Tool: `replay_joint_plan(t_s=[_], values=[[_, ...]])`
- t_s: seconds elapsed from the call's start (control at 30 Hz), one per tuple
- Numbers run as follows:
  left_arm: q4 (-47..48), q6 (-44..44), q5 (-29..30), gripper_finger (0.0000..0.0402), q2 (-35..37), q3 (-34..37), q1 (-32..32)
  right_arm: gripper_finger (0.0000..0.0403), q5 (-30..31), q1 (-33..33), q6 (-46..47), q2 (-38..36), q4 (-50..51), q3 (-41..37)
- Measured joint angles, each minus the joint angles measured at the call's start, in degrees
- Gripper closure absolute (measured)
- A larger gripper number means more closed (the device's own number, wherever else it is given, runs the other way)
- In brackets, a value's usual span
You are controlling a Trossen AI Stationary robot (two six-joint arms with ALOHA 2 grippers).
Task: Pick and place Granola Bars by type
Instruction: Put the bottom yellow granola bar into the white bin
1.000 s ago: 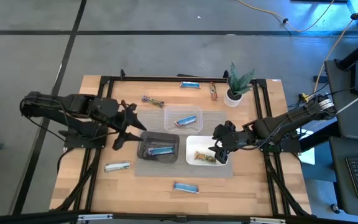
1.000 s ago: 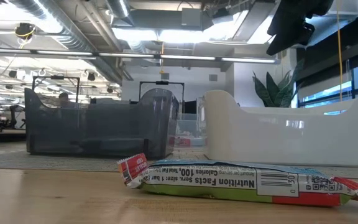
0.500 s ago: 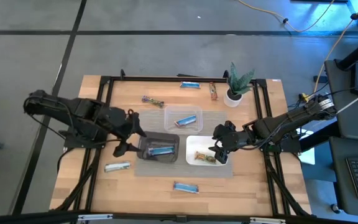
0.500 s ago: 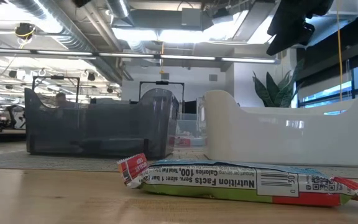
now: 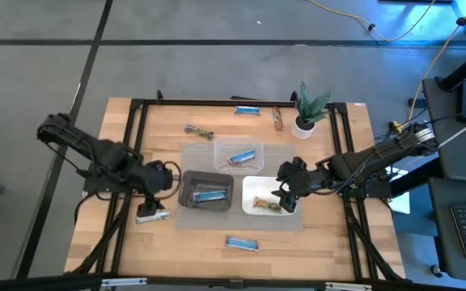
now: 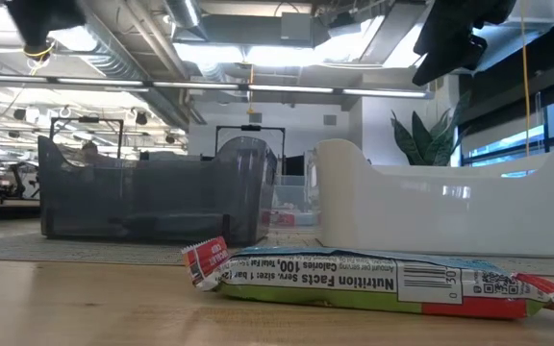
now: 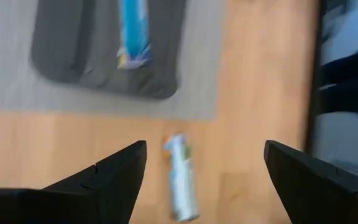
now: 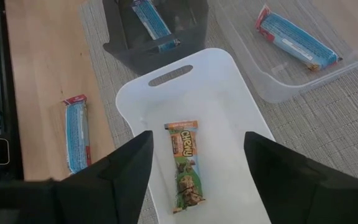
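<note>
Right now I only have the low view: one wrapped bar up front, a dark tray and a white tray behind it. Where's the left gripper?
Observer: The left gripper hangs open above a silvery-blue wrapped bar that lies on bare wood beside the dark grey plastic tray.
Operator: Anything in that tray?
Observer: One bright blue wrapped bar.
Operator: And the white one?
Observer: One green-and-orange wrapped bar lies in the white plastic tray. The right gripper is open above it.

high: overhead | low: table level | wrists: downward, sharing black tray [image 8: 154, 31]
</note>
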State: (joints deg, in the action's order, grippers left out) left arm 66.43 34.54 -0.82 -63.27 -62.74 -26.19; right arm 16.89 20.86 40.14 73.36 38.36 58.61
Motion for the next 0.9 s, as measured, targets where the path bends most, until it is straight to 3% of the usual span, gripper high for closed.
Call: replay_joint_plan(t_s=[0.17, 0.4, 0.7, 0.9], values=[[3.3, 4.5, 2.4, 0.0086, -6.0, 0.2, -4.1, 0.0148, 0.0, 0.0, -0.1, 0.0, 0.0, 0.0], [1.8, 15.2, -2.1, 0.0086, -12.0, 6.4, -8.3, 0.0148, 0.1, 0.0, -0.2, 0.0, 0.0, 0.0], [-13.4, 22.4, -0.8, 0.0086, -12.6, 18.9, -11.5, 0.0148, 1.5, 0.0, -0.3, 0.0, -0.6, 0.0], [-17.3, 26.8, -0.6, 0.0086, -12.7, 24.4, -11.7, 0.0148, 1.5, 0.0, -0.3, 0.0, -0.8, 0.0]])
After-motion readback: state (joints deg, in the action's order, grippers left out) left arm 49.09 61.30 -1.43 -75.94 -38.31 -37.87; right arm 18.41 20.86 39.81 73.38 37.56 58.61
